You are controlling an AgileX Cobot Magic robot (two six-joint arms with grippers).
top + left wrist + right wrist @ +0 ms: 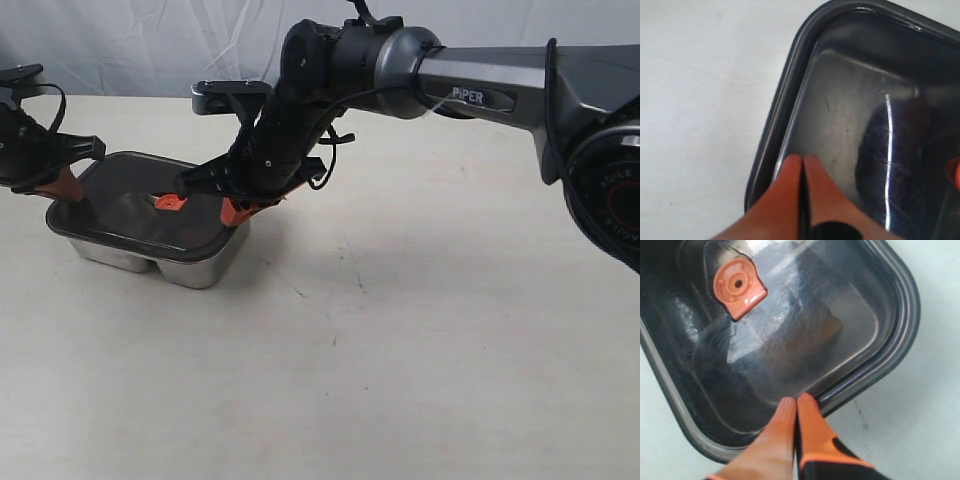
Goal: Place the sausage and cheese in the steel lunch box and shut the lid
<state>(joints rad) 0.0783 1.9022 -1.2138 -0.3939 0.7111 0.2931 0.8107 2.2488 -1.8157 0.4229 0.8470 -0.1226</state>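
Box (192,268): shiny steel with rounded corners, on the pale surface (420,370), left of centre in the exterior view. A notch in its near wall marks two wells. Lid (120,205) lies flat on top, dark and see-through, covering the whole box. Orange valve (168,202) sits near the lid's middle.

Right fingers (238,211): orange, pressed together, holding nothing, tips at the lid's near right corner. Left fingers (66,186): orange, likewise together and empty, at the lid's left corner. Right arm (480,90) reaches across from the right edge. Pale backdrop (150,40) behind.

Left wrist view only: left fingers (792,170) have their tips just inside the lid (790,85) rim at a rounded corner, seemingly touching. Through the lid, a scuffed steel floor and a dark rounded shape (890,145) with a reddish tinge, too murky to name.

Right wrist view only: right fingers (787,412) have their tips at the inner edge of the lid (890,330) rim. Valve (737,287) is plain here, a round-topped tab with a central hole. Under the lid, a brownish-orange block (827,325), blurred by glare; cannot tell if it is the cheese. From the exterior the lid reads plain dark.
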